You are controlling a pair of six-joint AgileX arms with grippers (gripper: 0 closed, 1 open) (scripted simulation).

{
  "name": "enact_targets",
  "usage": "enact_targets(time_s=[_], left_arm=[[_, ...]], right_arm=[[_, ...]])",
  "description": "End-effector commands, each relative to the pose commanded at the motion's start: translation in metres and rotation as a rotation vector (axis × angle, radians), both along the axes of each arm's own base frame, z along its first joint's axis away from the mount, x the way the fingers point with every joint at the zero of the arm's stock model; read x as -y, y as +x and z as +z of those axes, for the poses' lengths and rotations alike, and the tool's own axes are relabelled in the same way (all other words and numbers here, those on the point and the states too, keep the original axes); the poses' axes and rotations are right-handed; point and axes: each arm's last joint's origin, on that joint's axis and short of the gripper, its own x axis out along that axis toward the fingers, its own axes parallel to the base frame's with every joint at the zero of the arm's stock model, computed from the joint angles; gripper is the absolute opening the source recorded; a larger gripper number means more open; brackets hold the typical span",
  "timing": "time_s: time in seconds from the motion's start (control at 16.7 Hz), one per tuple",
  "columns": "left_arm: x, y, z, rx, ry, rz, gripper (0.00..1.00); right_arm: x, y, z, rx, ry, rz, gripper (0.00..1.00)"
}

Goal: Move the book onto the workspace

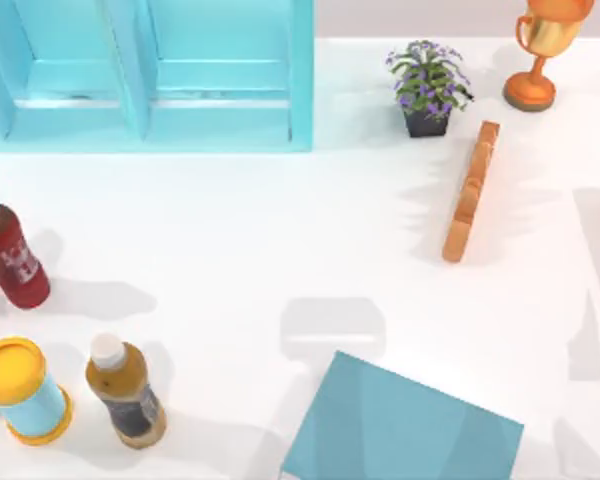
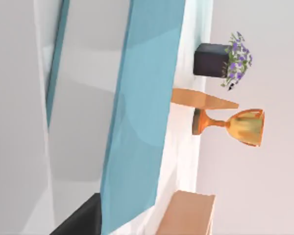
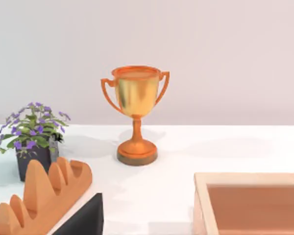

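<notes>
The book [image 1: 405, 425] is seen at the near edge of the top view, right of centre, its teal cover tilted. A soft shadow lies on the white tabletop [image 1: 230, 230] just beyond it, which suggests that it is held above the surface and not resting on it. In the left wrist view the book [image 2: 142, 117] is very close to the camera, with its teal cover and pale page edges running steeply across the picture, so it is judged to be carried by the left arm — though the state of the left jaws cannot be told from these pictures. Nor can the state of the right jaws be told; from the right arm's wrist camera a trophy [image 3: 135, 112], a potted plant [image 3: 33, 137] and a ridged orange-brown wooden bar [image 3: 44, 196] are faced.

The light-blue shelf unit [image 1: 150, 75] stands at the far left with its 2 visible compartments holding no book. Taking the book out is therefore judged done. What is left is lowering the book flat onto the open white surface and releasing it, well apart from the 3 bottles at the left — the red one [image 1: 10, 255], the brown one [image 1: 125, 390] and the yellow-capped one [image 1: 22, 388].
</notes>
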Motion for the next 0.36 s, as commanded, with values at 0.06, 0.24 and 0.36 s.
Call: enact_targets(time_s=[0.06, 0.24, 0.36], left_arm=[[-0.002, -0.006, 0.001, 0.012, 0.009, 0.000, 1.00], [-0.005, -0.019, 0.002, 0.037, 0.026, -0.001, 1.00], [-0.006, -0.021, 0.002, 0.040, 0.028, -0.001, 1.00]], right_arm=[[0.000, 0.000, 0.000, 0.000, 0.000, 0.000, 1.00], [0.000, 0.000, 0.000, 0.000, 0.000, 0.000, 1.00], [0.000, 0.000, 0.000, 0.000, 0.000, 0.000, 1.00]])
